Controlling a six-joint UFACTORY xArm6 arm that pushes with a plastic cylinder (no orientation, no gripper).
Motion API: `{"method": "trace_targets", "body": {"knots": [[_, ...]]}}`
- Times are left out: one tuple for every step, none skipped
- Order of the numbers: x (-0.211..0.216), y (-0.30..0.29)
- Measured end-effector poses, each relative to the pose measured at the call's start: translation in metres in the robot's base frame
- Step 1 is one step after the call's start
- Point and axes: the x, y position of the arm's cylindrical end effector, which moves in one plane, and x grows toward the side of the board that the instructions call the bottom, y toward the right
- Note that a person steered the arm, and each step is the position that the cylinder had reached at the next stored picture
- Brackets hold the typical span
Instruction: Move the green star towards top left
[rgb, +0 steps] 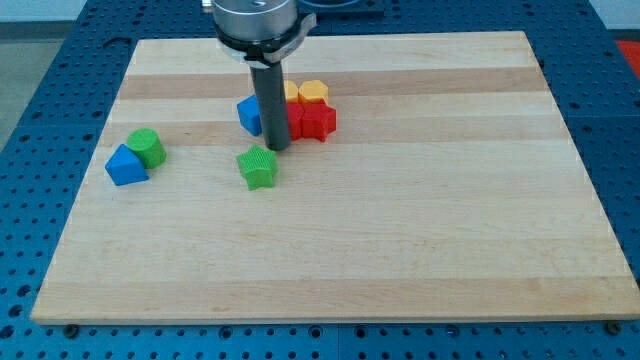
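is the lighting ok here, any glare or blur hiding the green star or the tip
Camera view: lighting is even and soft, with faint shadows under the blocks and no glare on the board. The green star is sharp and fully visible. My tip, just to its upper right, is crisp. The rod hides part of the cluster behind it.
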Motion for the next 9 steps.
{"method": "trace_targets", "body": {"knots": [[-0.001,0.000],[-0.001,0.000],[0.003,0.007],[0.023,0.032],[0.045,0.034],[0.060,-0.002],[0.061,-0.040],[0.052,-0.060],[0.036,-0.067]]}}
